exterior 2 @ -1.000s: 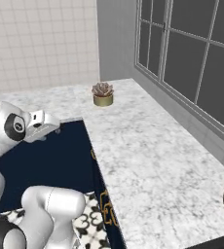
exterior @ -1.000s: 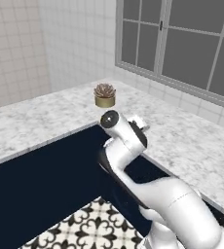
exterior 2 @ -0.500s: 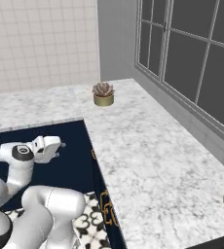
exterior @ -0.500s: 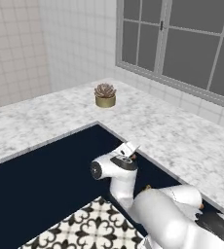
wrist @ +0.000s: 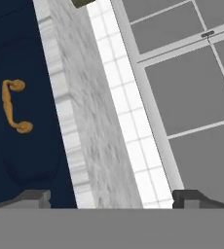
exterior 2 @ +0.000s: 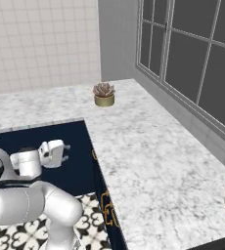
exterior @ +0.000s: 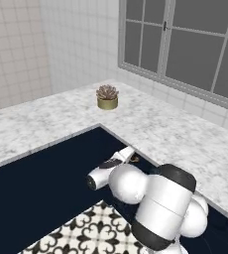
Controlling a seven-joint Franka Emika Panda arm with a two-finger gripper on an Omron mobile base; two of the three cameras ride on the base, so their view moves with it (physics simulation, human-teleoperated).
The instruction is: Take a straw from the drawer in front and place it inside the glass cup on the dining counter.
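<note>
Facing the navy front below the marble table, your claw stands wide open with nothing between its jaws. The hand is rolled, so the table's edge runs almost top to bottom through the hand view.

The relation that matters is handle to claw. The brass handle of the drawer lies ahead of the claw and well off toward the side of its left fingertip, not between the tips. Its long axis runs parallel to the table's edge, so it is level in the room, and it lies roughly across the line from one fingertip to the other. That orientation looks right for closing on the bar, but the aim does not. The line between the tips currently meets the table's lip and the tiled wall beyond it.

The drawer looks shut, so the straw is hidden. By the task it should be inside, but I cannot tell how it lies.

You would need to shift the claw sideways toward the handle. The overhanging lip sits just beside the drawer front and is the thing to clip. The potted succulent sits far ahead on the table, and the window is beyond; neither is in the way.
</note>
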